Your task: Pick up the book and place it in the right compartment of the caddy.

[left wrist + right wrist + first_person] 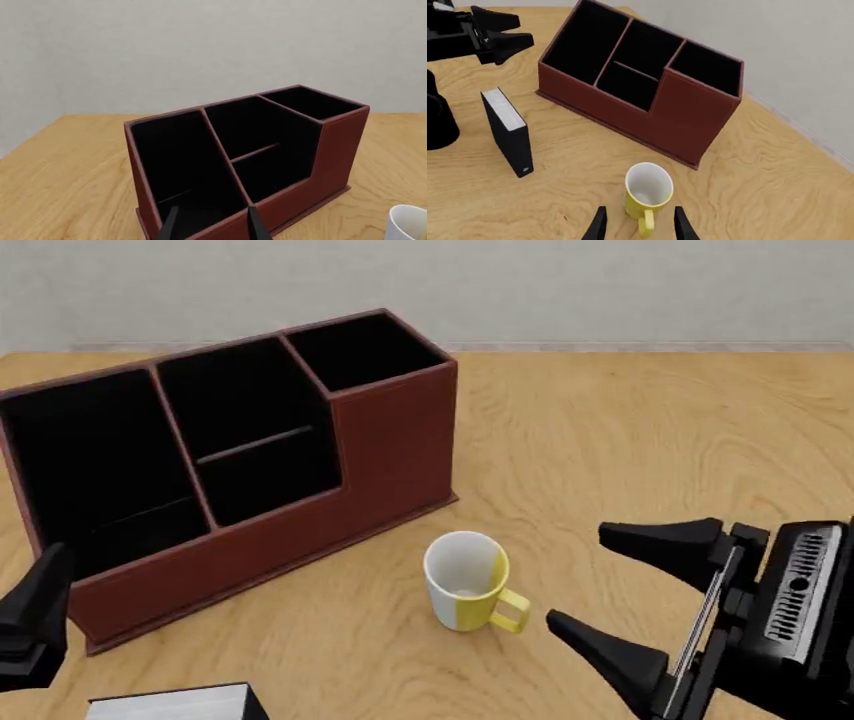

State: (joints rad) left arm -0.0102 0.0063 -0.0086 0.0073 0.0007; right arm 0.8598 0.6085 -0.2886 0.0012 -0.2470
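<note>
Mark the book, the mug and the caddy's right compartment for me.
book (514,142): right wrist view, on its black cover.
mug (465,580): front view, on its outer wall below the rim.
right compartment (363,352): front view, on the black interior of the slot.

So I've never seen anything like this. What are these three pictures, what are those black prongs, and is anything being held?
These are computer renders of two robot arms working at a wooden table. One picture comes from a fixed camera above and behind the arms; the other two come from small cameras mounted on each arm, looking along its fingers.

The black prongs are grippers, the arms' pincer hands. The right gripper is open and holds nothing. The left gripper is open too, and also empty.

On the table stands a reddish-brown caddy with three black-lined compartments; the right compartment is the narrow, tall one. In front of it stands a yellow and white mug. A black book with white pages stands upright on its edge near the left arm, untouched.
</note>
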